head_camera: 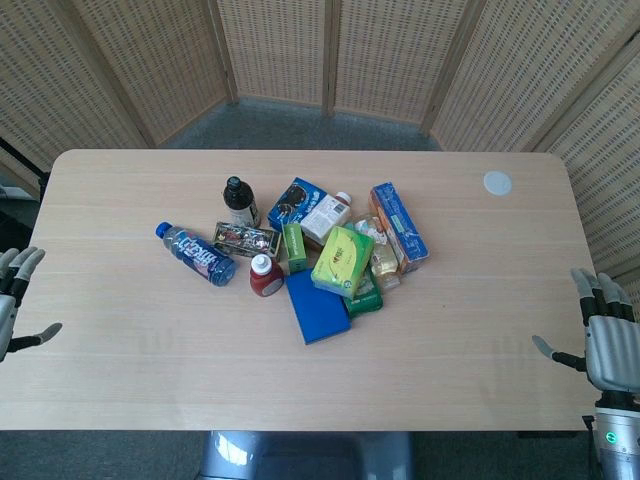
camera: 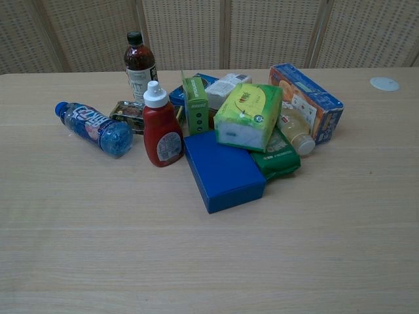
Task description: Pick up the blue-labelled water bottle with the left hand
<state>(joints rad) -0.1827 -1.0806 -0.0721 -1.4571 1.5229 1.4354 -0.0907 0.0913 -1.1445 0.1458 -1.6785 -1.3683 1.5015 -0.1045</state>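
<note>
My left hand (head_camera: 12, 300) is hovering at the far left edge of the wooden table (head_camera: 130, 370), fingers spread apart and holding nothing, well apart from the blue-labelled water bottle (head_camera: 195, 253). That bottle is lying on its side at the left end of a cluster of groceries in the middle of the table, its blue cap pointing toward the far left corner. Just beside its base, a red sauce bottle (head_camera: 265, 275) with a white cap is standing upright, and a small foil packet (head_camera: 245, 238) is lying just behind the bottle. A dark-capped drink bottle (head_camera: 240, 201) is standing behind that packet. A flat blue box (head_camera: 317, 306) is lying in front of the cluster, with a lime-green tissue pack (head_camera: 342, 261) leaning over its far edge. My right hand (head_camera: 608, 335) is hanging at the table's right edge, fingers extended and apart, gripping nothing. The chest view is showing the bottle (camera: 93, 128) on its side but neither of my hands.
</note>
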